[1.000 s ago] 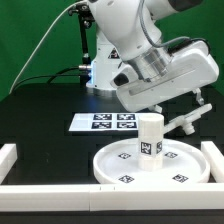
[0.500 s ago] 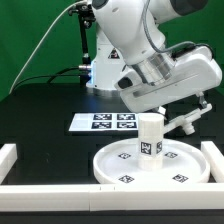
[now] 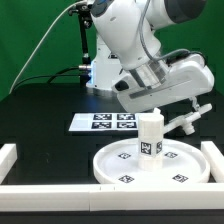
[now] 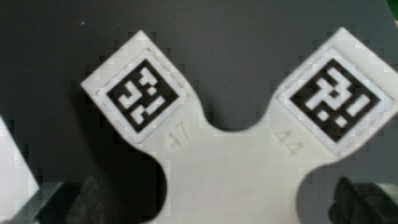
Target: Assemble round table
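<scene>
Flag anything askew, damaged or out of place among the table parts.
Nothing stands out. The post stands upright on the disc; the foot piece lies beside the disc, under the open claw. No damage visible.

The arm (image 3: 125,35) bends forward and down, its tilted hand (image 4: 217,200) with jaws wide apart.

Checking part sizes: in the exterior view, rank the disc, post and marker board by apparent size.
1. Disc, clearly largest.
2. Marker board and post look about alike in area. The board lies farther back, so I won't rank them.
</scene>
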You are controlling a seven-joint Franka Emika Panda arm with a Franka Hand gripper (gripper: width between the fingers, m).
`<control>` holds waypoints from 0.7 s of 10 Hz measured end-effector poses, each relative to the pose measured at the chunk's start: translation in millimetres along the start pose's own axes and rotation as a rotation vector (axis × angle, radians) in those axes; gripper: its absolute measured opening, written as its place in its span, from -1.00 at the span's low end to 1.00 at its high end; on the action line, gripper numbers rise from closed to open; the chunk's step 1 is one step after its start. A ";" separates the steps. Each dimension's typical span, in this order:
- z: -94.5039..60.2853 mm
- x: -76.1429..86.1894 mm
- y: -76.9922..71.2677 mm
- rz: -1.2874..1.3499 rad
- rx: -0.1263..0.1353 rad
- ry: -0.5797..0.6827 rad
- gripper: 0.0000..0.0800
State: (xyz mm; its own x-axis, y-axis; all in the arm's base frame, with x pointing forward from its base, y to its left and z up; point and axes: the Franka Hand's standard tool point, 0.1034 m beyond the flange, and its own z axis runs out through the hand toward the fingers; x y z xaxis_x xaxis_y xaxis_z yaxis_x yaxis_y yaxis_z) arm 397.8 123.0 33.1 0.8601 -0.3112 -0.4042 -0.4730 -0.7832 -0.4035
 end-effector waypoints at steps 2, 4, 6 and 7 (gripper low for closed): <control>-0.9 3.1 -2.6 0.002 0.004 0.004 0.62; 1.8 4.9 -2.7 0.004 0.005 0.003 0.62; 7.6 4.9 -1.9 0.006 0.000 0.000 0.62; 10.3 5.6 -1.0 0.006 -0.004 0.004 0.62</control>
State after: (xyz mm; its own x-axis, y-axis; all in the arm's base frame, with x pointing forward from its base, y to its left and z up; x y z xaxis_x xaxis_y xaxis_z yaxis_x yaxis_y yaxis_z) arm 401.1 127.6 22.8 0.8578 -0.3184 -0.4034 -0.4778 -0.7833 -0.3977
